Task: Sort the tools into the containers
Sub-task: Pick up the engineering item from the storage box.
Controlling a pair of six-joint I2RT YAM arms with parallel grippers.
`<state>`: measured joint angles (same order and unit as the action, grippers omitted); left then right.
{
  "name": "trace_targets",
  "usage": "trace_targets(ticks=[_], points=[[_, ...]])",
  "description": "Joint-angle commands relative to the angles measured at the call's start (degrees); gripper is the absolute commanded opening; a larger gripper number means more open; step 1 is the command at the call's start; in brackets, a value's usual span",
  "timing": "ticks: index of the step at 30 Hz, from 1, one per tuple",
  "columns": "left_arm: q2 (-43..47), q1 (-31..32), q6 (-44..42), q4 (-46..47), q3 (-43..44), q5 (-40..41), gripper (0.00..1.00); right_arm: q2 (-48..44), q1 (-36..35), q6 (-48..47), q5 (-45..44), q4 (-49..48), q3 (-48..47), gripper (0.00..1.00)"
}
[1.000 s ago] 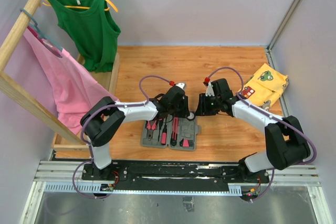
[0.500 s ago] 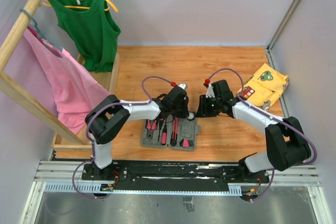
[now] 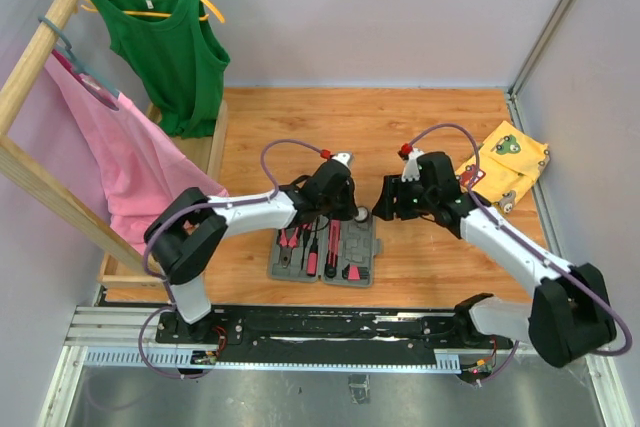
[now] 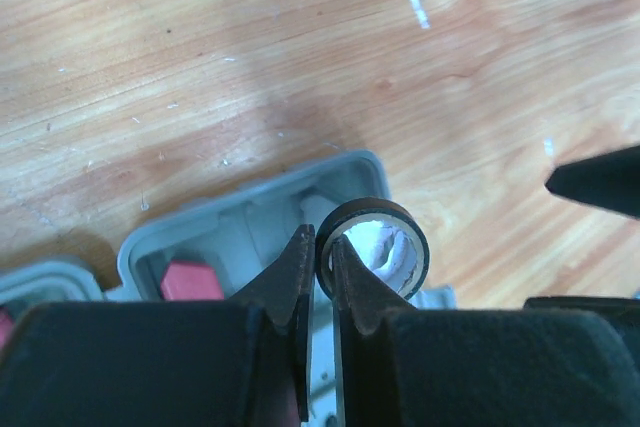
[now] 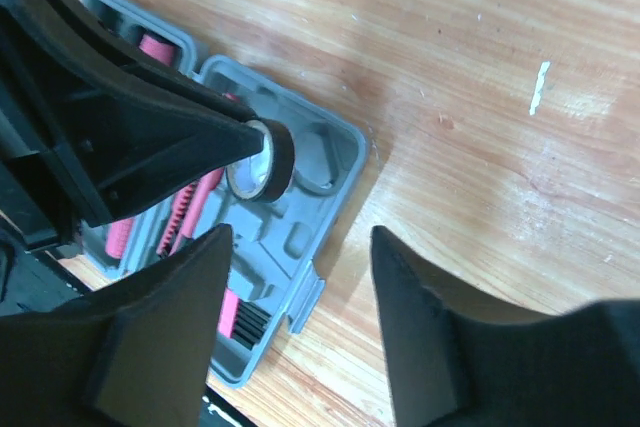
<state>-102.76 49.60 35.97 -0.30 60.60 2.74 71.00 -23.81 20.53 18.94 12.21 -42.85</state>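
The grey tool case [image 3: 372, 247] lies open on the wooden table, with pink-red and black pliers [image 3: 290, 239] and screwdrivers [image 3: 332, 245] in its slots. My left gripper [image 3: 352, 211] is shut on the rim of the round black-white disc [image 3: 363, 214] and holds it over the case's far right corner. In the left wrist view the disc [image 4: 372, 245] sits at the gripper [image 4: 322, 252] above the case [image 4: 250, 197]. My right gripper [image 3: 385, 209] is open and empty just right of the disc [image 5: 262, 159], over the case edge [image 5: 345, 162].
A yellow patterned cloth [image 3: 505, 162] lies at the far right. A green tank top [image 3: 170, 47] and a pink garment [image 3: 120, 157] hang from a wooden rack [image 3: 30, 67] on the left. Black bits [image 5: 250, 322] sit in the case's near corner.
The right arm's elbow has swung outward to the right while its gripper stays beside the disc. The left gripper has closed on the disc and now holds it over the case corner, barely shifted.
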Motion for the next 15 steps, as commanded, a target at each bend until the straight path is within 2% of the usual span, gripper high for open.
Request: trace_targets(ticks=[1, 5, 11, 15], points=[[9.36, -0.12, -1.64, 1.62, -2.60, -1.52, 0.01, -8.22, 0.74, -0.79, 0.18, -3.80, 2.78, 0.62], [16.98, -0.36, -2.56, 5.78, -6.77, -5.48, 0.01, -17.42, 0.72, 1.34, 3.31, -9.06, 5.35, 0.74], [28.88, -0.56, -1.38, 13.97, -11.84, -13.36, 0.01, -29.74, 0.79, 5.88, 8.10, -18.55, 7.16, 0.84], [34.41, -0.56, 0.47, 19.53, -13.52, -17.42, 0.00, -33.36, 0.78, 12.28, 10.51, -25.19, 7.36, 0.89]])
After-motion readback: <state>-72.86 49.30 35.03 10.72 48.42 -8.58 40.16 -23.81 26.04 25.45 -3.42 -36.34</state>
